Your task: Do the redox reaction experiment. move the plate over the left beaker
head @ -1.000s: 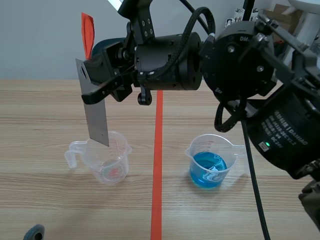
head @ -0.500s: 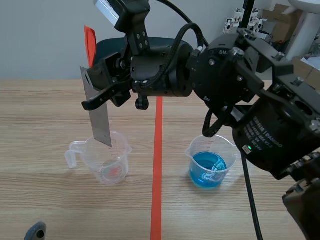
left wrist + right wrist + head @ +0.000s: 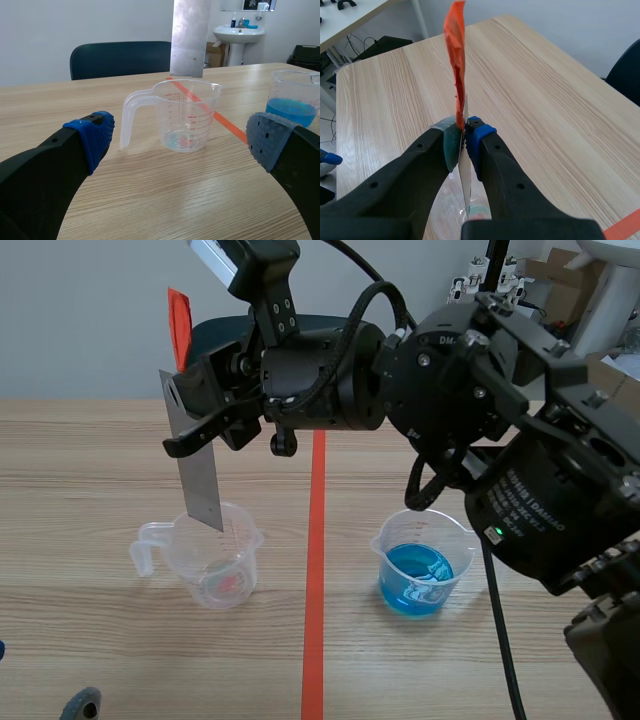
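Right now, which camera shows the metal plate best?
Scene view: the plate shows face-on, nearly full length, lower edge at the clear beaker rim. Left wrist view shows only its lower part; right wrist view sees it edge-on, pinched in the right gripper.

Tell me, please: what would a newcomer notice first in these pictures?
The big black right arm crosses the scene, its gripper shut on a grey metal plate hanging over the clear left beaker. Right of the red line stands a beaker of blue liquid.
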